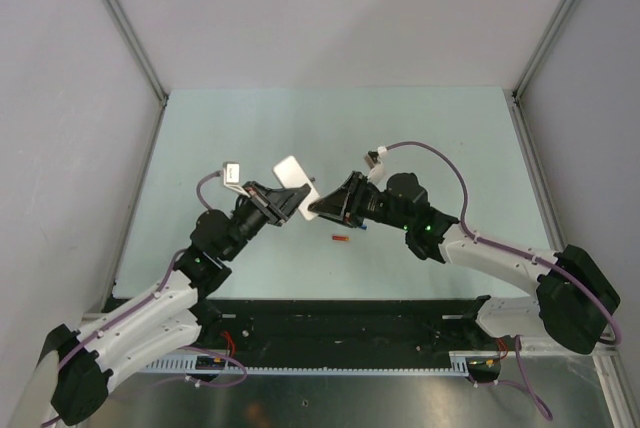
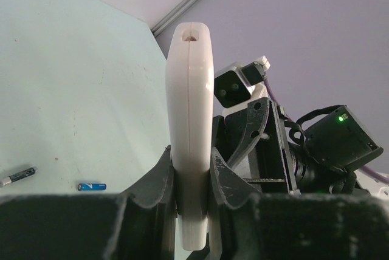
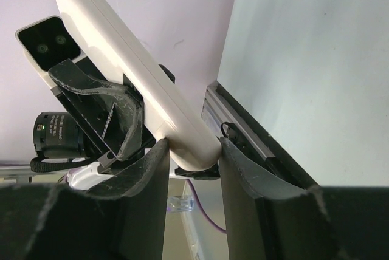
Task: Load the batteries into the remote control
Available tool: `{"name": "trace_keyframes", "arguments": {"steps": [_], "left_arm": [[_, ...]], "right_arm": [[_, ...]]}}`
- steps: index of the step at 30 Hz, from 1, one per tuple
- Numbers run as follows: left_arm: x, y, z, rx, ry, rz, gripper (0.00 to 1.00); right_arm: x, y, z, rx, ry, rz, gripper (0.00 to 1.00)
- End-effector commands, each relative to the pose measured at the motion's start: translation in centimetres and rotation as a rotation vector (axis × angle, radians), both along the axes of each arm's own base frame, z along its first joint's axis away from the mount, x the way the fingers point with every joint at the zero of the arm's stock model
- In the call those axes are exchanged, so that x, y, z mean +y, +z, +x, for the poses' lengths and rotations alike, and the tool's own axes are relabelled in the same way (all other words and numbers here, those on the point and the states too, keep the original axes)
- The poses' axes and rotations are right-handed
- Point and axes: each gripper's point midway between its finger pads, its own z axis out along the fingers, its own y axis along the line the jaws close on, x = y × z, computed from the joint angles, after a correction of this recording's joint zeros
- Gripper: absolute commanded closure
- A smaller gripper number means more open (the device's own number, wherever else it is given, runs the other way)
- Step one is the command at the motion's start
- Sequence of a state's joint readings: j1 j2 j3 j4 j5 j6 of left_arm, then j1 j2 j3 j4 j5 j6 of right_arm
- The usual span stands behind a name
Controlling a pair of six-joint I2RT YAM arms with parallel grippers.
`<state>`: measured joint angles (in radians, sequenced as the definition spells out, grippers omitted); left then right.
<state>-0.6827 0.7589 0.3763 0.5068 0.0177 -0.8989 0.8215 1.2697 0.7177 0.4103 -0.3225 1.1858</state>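
Note:
The remote control point(image 1: 291, 170) is held up off the table with its plain white back showing. My left gripper point(image 1: 283, 198) is shut on it; in the left wrist view the remote control point(image 2: 189, 108) stands on edge between the two fingers of that gripper point(image 2: 191, 178). From the right, my right gripper point(image 1: 320, 205) meets the remote's other end. In the right wrist view that rounded end of the remote control point(image 3: 182, 132) sits between the fingertips of this gripper point(image 3: 191, 150), touching both. An orange-red battery point(image 1: 341, 239) lies on the table below the grippers. A blue battery point(image 2: 92, 186) and a black one point(image 2: 18, 176) lie on the table.
The pale green table point(image 1: 250, 128) is walled on three sides, with metal frame rails point(image 1: 125, 23) in the back corners. A black base strip point(image 1: 340, 323) runs along the near edge between the arm bases.

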Motion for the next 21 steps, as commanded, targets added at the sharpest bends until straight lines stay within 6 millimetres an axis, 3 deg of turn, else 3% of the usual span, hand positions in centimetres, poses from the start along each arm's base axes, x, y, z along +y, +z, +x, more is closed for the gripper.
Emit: {"name": "trace_keyframes", "arguments": {"steps": [1, 21], "left_arm": [[-0.1, 4.7, -0.7, -0.106, -0.014, -0.063, 1.00], [0.5, 7.7, 0.1, -0.163, 0.044, -0.079, 1.00]], "right_arm": [[0.6, 1.1, 0.6, -0.027, -0.010, 0.008, 0.76], [-0.5, -3.2, -1.1, 0.015, 0.049, -0.170, 0.80]]}}
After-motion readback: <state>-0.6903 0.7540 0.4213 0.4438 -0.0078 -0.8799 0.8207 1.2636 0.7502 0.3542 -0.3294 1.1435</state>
